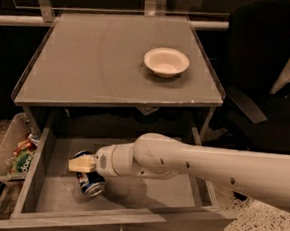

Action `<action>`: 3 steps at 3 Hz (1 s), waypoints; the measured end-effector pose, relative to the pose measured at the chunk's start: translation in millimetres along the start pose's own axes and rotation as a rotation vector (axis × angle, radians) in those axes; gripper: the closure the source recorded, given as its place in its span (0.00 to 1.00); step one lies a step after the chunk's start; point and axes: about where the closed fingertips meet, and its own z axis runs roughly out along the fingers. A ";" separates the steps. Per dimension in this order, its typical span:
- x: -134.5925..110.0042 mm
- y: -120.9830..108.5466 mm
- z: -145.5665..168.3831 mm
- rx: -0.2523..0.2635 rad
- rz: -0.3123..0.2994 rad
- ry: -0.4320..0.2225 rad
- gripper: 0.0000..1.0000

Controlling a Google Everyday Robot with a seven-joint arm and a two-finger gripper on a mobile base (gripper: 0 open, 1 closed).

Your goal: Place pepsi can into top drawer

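Note:
The top drawer [127, 217] is pulled out under the grey table, its inside open to view. The pepsi can [90, 181] is dark blue with a silver top and lies tilted low inside the drawer at its left part. My gripper [82, 166] reaches into the drawer from the right on the white arm [206, 165]. Its tan fingers [80, 163] sit over the can's upper side and appear closed on it. Whether the can rests on the drawer floor I cannot tell.
A white bowl [166, 62] stands on the table top [104, 59] at the right. A clear plastic bin [9, 149] of colourful snack packets sits left of the drawer. A black office chair [259, 71] stands at the right.

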 end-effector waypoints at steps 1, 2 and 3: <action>16.9 -29.5 10.3 0.026 0.039 0.024 1.00; 21.3 -50.1 9.8 0.054 0.077 0.033 1.00; 21.4 -51.3 9.4 0.056 0.078 0.033 0.81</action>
